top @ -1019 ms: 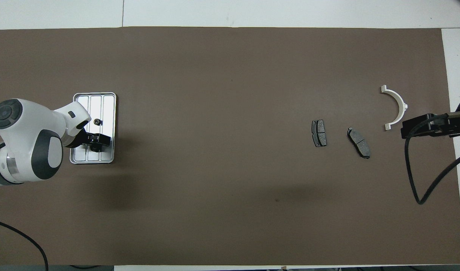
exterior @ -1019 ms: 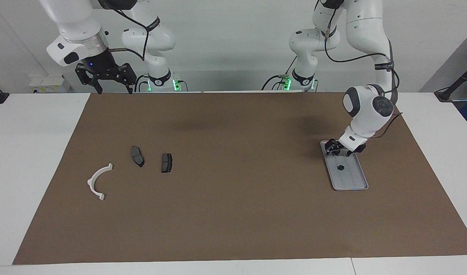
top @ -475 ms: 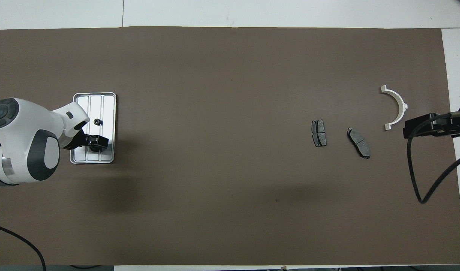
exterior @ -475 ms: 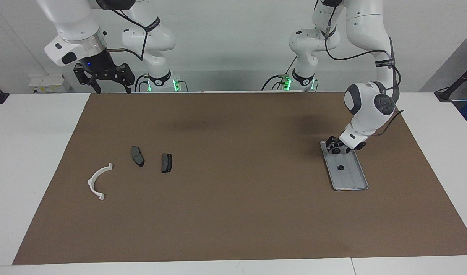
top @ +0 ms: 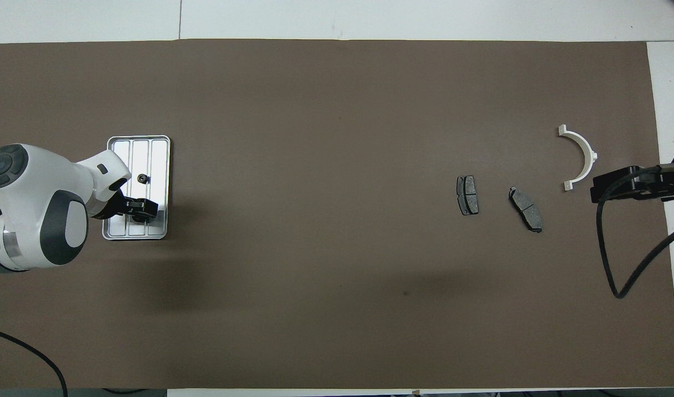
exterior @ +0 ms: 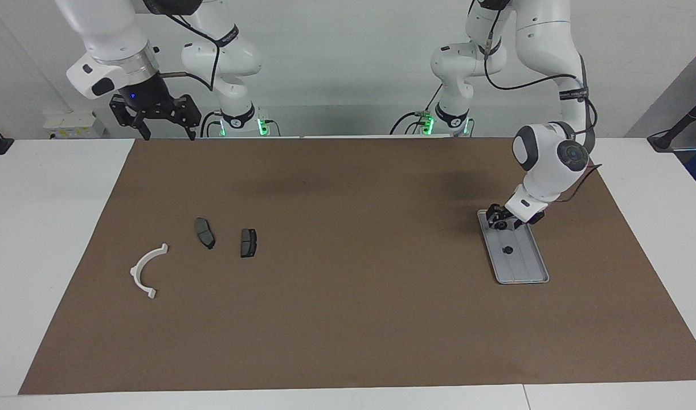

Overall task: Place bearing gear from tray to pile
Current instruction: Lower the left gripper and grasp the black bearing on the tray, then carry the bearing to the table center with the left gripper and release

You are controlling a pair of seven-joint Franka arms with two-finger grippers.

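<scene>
Grippers, right: right gripper [exterior: 170, 135] hangs high over the edge of the brown mat [exterior: 348, 319] on the right arm's side, jaws spread wide with nothing in them; this arm waits.
Grippers, left: left gripper [exterior: 500, 223] is down at the end of the tray [exterior: 524, 281] nearest the robots, its tip low over the ribbed floor. A dark round shape sits right at the tip. I cannot tell from where I stand whether it is a loose part or a bit of the gripper, nor whether the gripper is open or clamped.
Tray: flat silver-grey metal, rounded corners, raised rim, ribs running lengthwise; it lies on the mat toward the left arm's end of the table, long side pointing away from the robots.
Bearing gear: bearing gear [exterior: 508, 249] is a tiny dark round piece lying about mid-tray on the floor, a little farther from the robots than the left gripper and clear of it.
Pile: pile [exterior: 248, 243] lies toward the right arm's end, well apart from the tray.
Pile, pads: two dark grey brake pads [exterior: 204, 233] lie flat, near each other and not touching.
Pile, bracket: white half-ring bracket [exterior: 134, 270] lies farthest from the robots, beside the pads and apart from them.
</scene>
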